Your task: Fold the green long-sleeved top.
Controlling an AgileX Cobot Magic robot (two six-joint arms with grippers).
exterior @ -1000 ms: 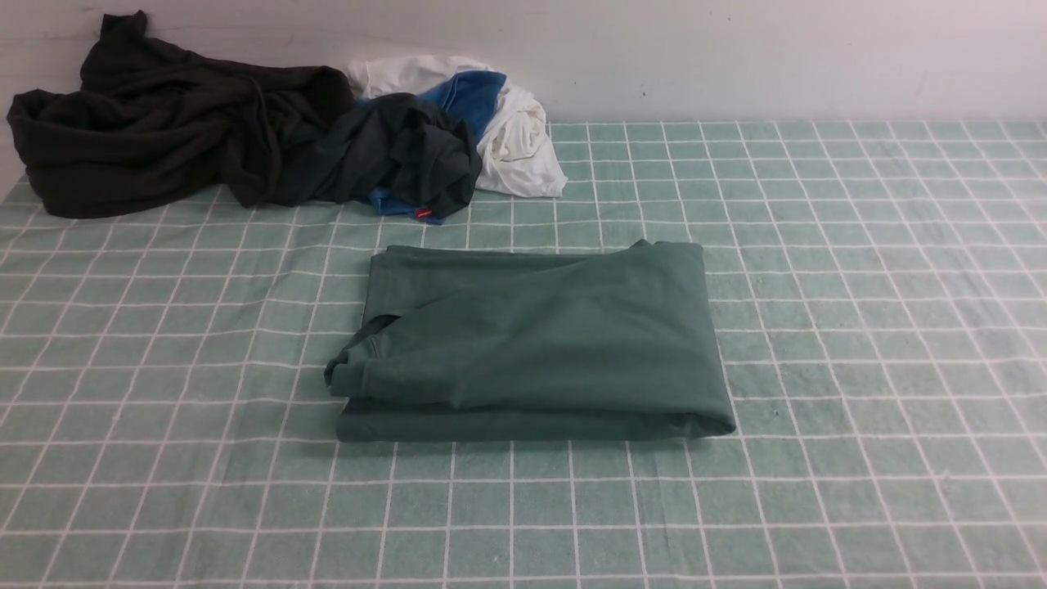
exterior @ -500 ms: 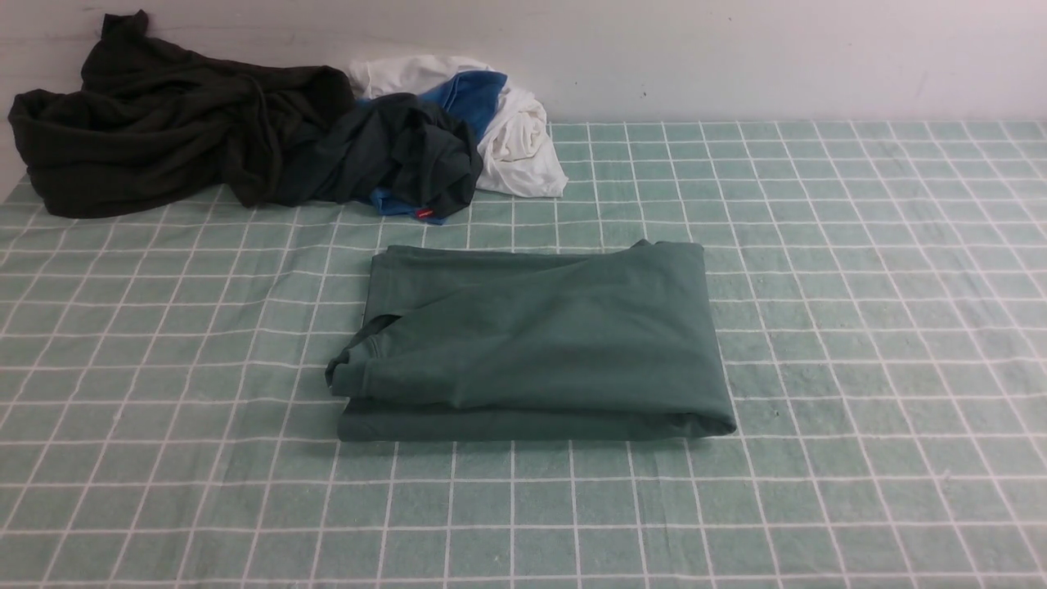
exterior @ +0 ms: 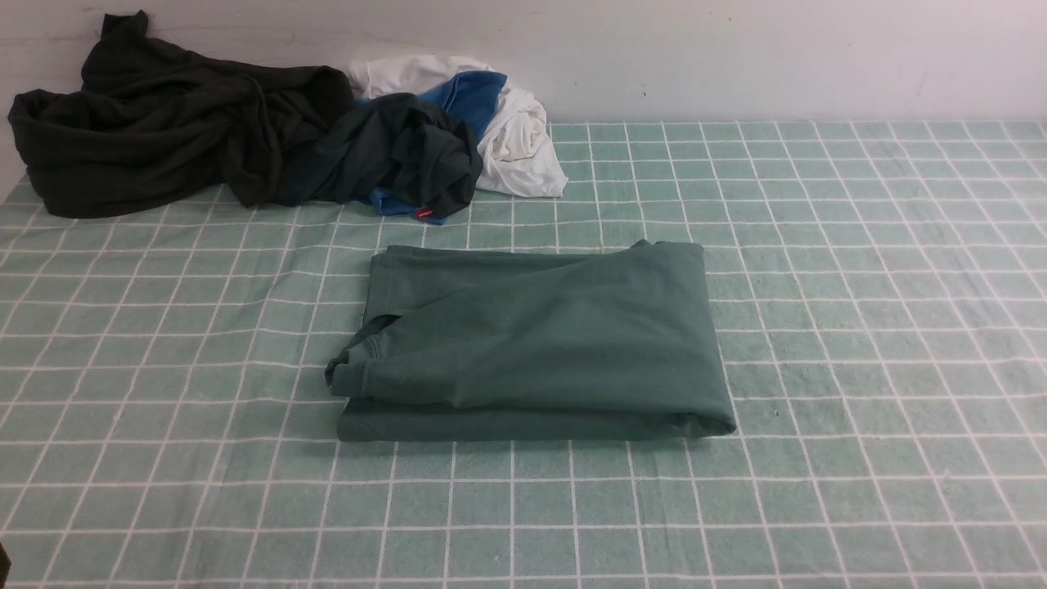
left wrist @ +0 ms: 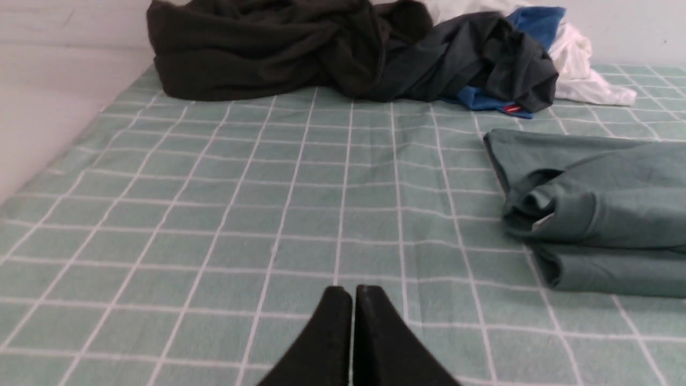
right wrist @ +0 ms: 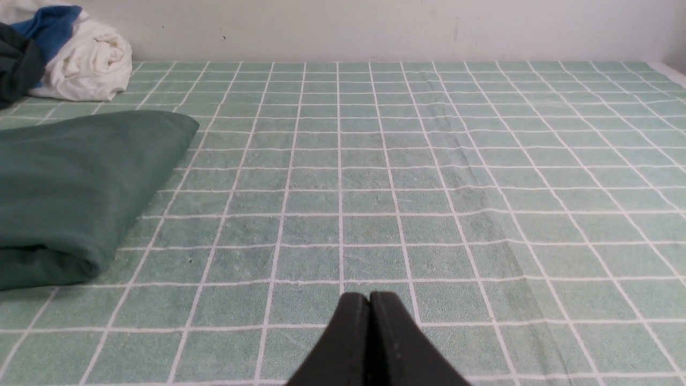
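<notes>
I see the green long-sleeved top [exterior: 532,339] lying folded into a compact rectangle on the checked green cloth [exterior: 859,327], between my two claws and touched by neither. My left gripper [left wrist: 353,292] has its jaws pressed together with nothing in them; the top sits ahead of it, off to its right. My right gripper [right wrist: 370,297] is likewise closed and empty, with the top ahead to its left. Beyond the top, against the wall, a pile of dark, blue and white clothes [exterior: 270,139] lies heaped.

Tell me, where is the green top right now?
In the front view, the green long-sleeved top lies folded mid-table on the checked cloth, nearer than the heap of clothes at the far left.
</notes>
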